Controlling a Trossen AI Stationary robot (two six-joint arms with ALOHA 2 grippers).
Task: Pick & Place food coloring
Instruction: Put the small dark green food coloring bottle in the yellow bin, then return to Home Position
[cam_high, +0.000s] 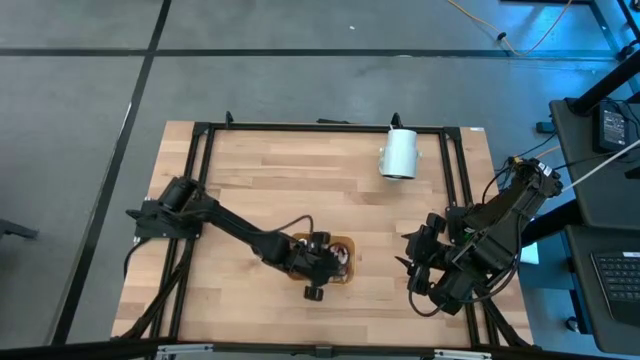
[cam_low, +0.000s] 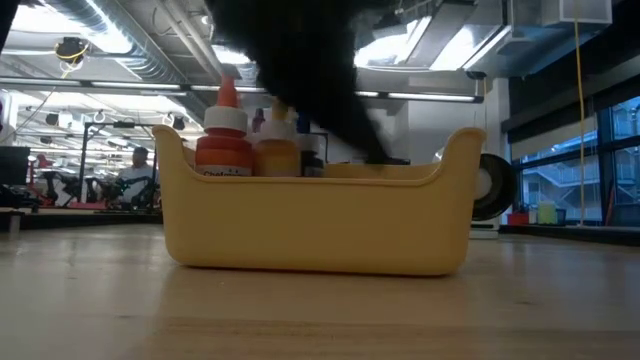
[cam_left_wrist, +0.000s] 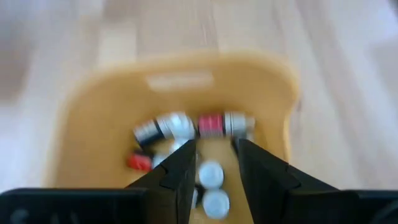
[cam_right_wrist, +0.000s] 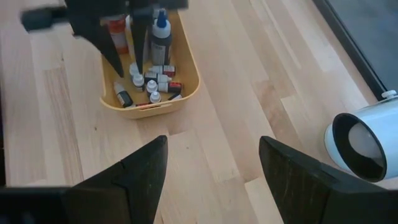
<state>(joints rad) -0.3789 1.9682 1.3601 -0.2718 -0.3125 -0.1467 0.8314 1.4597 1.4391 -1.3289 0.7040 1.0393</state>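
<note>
The left gripper (cam_high: 322, 262) hangs over the yellow tray (cam_high: 345, 268), which sits a little toward six o'clock from the table's (cam_high: 250, 180) centre. In the left wrist view its two dark fingers (cam_left_wrist: 180, 177) stand parted, with white-capped bottles showing in the gap between them, and nothing is clamped.

The food coloring (cam_right_wrist: 152, 81) lies inside the tray: small bottles with white, red and dark caps jumbled on the floor of it, and taller ones upright. In the low view an orange-tipped dropper bottle (cam_low: 224, 135) and an amber bottle (cam_low: 279, 145) rise above the tray's rim at its nine o'clock end. A label band runs around the orange bottle, but its writing cannot be read.

Toward one o'clock from the tray, near the table's far edge, a white cylinder (cam_high: 400, 152) lies on its side.

The right gripper (cam_high: 412, 262) waits at about four o'clock on the table, well apart from the tray, jaws spread wide and empty.
</note>
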